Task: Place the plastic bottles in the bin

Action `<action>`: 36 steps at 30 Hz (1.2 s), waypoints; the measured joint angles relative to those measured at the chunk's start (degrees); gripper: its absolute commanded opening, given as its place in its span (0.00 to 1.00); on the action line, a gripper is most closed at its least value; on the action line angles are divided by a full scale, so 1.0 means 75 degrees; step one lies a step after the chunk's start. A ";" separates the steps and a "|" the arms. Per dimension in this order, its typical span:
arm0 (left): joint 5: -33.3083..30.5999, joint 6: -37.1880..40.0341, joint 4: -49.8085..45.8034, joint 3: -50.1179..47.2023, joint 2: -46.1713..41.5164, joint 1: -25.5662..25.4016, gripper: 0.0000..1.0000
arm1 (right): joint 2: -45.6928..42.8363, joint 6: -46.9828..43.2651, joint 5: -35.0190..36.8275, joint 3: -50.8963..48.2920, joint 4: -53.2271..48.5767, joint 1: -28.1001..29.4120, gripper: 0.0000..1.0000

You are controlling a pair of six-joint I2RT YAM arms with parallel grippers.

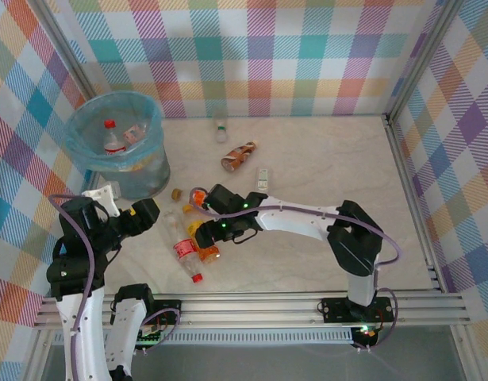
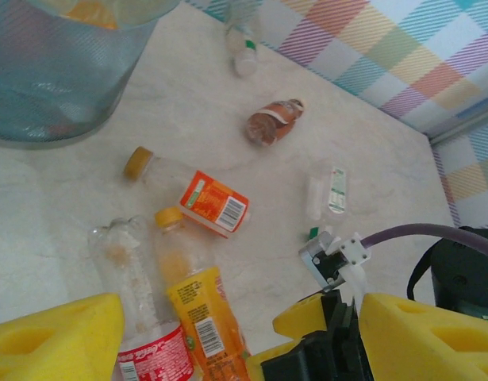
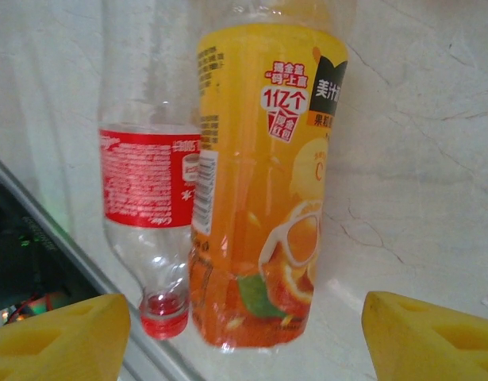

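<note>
Hovering over two plastic bottles by the front rail, right gripper spread wide.
Orange juice bottle and red-labelled clear bottle lie side by side between its fingers, neither finger touching. Left gripper agape, empty. Beyond: brown bottle loose on table; bin far left, red-capped bottle inside.
</note>
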 measured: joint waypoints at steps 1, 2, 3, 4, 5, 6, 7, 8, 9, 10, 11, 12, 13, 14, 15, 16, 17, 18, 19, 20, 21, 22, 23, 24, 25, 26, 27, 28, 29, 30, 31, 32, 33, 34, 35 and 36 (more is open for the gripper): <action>-0.0050 -0.0038 0.0003 -0.0026 0.0017 0.0000 0.78 | 0.0122 -0.0026 0.0000 0.0079 -0.0006 0.0000 0.77; -0.0108 -0.0085 0.0015 -0.0055 0.0035 0.0000 0.78 | 0.0283 -0.0061 -0.0006 0.0201 -0.0032 0.0000 0.77; -0.0149 -0.0119 0.0015 -0.0073 0.0061 0.0000 0.78 | 0.0417 -0.0087 -0.0003 0.0323 -0.0064 0.0000 0.77; -0.0187 -0.0134 0.0023 -0.0082 0.0087 0.0000 0.78 | 0.0533 -0.0114 -0.0003 0.0425 -0.0079 0.0000 0.77; -0.0201 -0.0149 0.0026 -0.0093 0.0117 0.0000 0.78 | 0.0656 -0.0143 0.0000 0.0533 -0.0090 0.0000 0.78; -0.0230 -0.0175 0.0029 -0.0102 0.0149 0.0000 0.78 | 0.0772 -0.0175 0.0000 0.0641 -0.0111 0.0000 0.78; -0.0248 -0.0178 0.0038 -0.0108 0.0169 0.0000 0.78 | 0.0854 -0.0210 -0.0003 0.0723 -0.0134 0.0000 0.78; -0.0251 -0.0201 0.0041 -0.0111 0.0198 0.0000 0.78 | 0.0970 -0.0265 0.0000 0.0845 -0.0160 0.0000 0.78; -0.0262 -0.0210 0.0050 -0.0111 0.0219 0.0000 0.78 | 0.1078 -0.0297 0.0003 0.0947 -0.0166 0.0000 0.78; -0.0277 -0.0230 0.0050 -0.0111 0.0236 0.0000 0.78 | 0.1166 -0.0318 0.0006 0.1023 -0.0181 0.0000 0.78; -0.0294 -0.0248 0.0050 -0.0111 0.0248 0.0000 0.78 | 0.1265 -0.0347 0.0015 0.1096 -0.0201 0.0000 0.78; -0.0312 -0.0256 0.0050 -0.0117 0.0254 0.0000 0.78 | 0.1332 -0.0379 0.0029 0.1134 -0.0224 0.0000 0.78; -0.0312 -0.0259 0.0050 -0.0125 0.0254 0.0000 0.78 | 0.1384 -0.0411 0.0055 0.1157 -0.0262 0.0000 0.78; -0.0312 -0.0259 0.0050 -0.0137 0.0254 0.0000 0.78 | 0.1434 -0.0440 0.0070 0.1163 -0.0309 0.0000 0.78; -0.0312 -0.0259 0.0052 -0.0154 0.0254 0.0000 0.78 | 0.1475 -0.0463 0.0093 0.1163 -0.0347 0.0000 0.78; -0.0321 -0.0259 0.0050 -0.0172 0.0254 0.0000 0.78 | 0.1515 -0.0487 0.0102 0.1163 -0.0367 0.0000 0.78; -0.0335 -0.0262 0.0050 -0.0195 0.0254 0.0000 0.78 | 0.1559 -0.0493 0.0117 0.1163 -0.0373 0.0000 0.78; -0.0338 -0.0262 0.0050 -0.0210 0.0256 0.0000 0.78 | 0.1603 -0.0501 0.0119 0.1163 -0.0393 0.0000 0.79; -0.0341 -0.0262 0.0050 -0.0216 0.0265 0.0000 0.78 | 0.1635 -0.0513 0.0119 0.1166 -0.0408 0.0000 0.79; -0.0347 -0.0262 0.0050 -0.0216 0.0283 0.0000 0.78 | 0.1670 -0.0516 0.0131 0.1166 -0.0431 0.0000 0.79; -0.0347 -0.0262 0.0050 -0.0216 0.0303 0.0000 0.78 | 0.1705 -0.0516 0.0140 0.1166 -0.0458 0.0000 0.79; -0.0347 -0.0262 0.0050 -0.0219 0.0323 0.0000 0.78 | 0.1737 -0.0516 0.0140 0.1166 -0.0484 -0.0003 0.79; -0.0344 -0.0262 0.0052 -0.0221 0.0347 0.0000 0.78 | 0.1763 -0.0519 0.0143 0.1166 -0.0495 -0.0003 0.79; -0.0344 -0.0262 0.0052 -0.0224 0.0367 0.0000 0.78 | 0.1789 -0.0516 0.0143 0.1166 -0.0516 0.0000 0.78; -0.0338 -0.0262 0.0055 -0.0230 0.0385 0.0000 0.78 | 0.1801 -0.0519 0.0140 0.1166 -0.0530 0.0000 0.78; -0.0335 -0.0262 0.0070 -0.0248 0.0399 0.0000 0.78 | 0.1804 -0.0522 0.0140 0.1166 -0.0542 -0.0003 0.76; -0.0332 -0.0262 0.0076 -0.0265 0.0423 0.0000 0.78 | 0.1804 -0.0522 0.0140 0.1166 -0.0542 -0.0003 0.75; -0.0332 -0.0262 0.0076 -0.0268 0.0449 0.0000 0.78 | 0.1804 -0.0525 0.0143 0.1166 -0.0539 -0.0003 0.73; -0.0329 -0.0262 0.0085 -0.0271 0.0472 0.0000 0.78 | 0.1804 -0.0525 0.0140 0.1166 -0.0542 -0.0006 0.71; -0.0329 -0.0265 0.0099 -0.0271 0.0501 0.0000 0.78 | 0.1804 -0.0536 0.0143 0.1166 -0.0542 -0.0009 0.69; -0.0329 -0.0274 0.0111 -0.0274 0.0522 0.0000 0.78 | 0.1804 -0.0545 0.0143 0.1166 -0.0545 -0.0012 0.68; -0.0329 -0.0286 0.0119 -0.0274 0.0542 0.0000 0.78 | 0.1804 -0.0545 0.0143 0.1166 -0.0545 -0.0026 0.67; -0.0329 -0.0291 0.0131 -0.0274 0.0562 0.0000 0.78 | 0.1804 -0.0548 0.0143 0.1166 -0.0542 -0.0047 0.66; -0.0329 -0.0291 0.0163 -0.0274 0.0586 0.0000 0.78 | 0.1804 -0.0545 0.0143 0.1163 -0.0545 -0.0052 0.65; -0.0329 -0.0303 0.0198 -0.0274 0.0603 0.0000 0.78 | 0.1801 -0.0545 0.0143 0.1160 -0.0545 -0.0052 0.64; -0.0326 -0.0318 0.0239 -0.0271 0.0632 0.0000 0.78 | 0.1786 -0.0545 0.0143 0.1151 -0.0542 -0.0052 0.64</action>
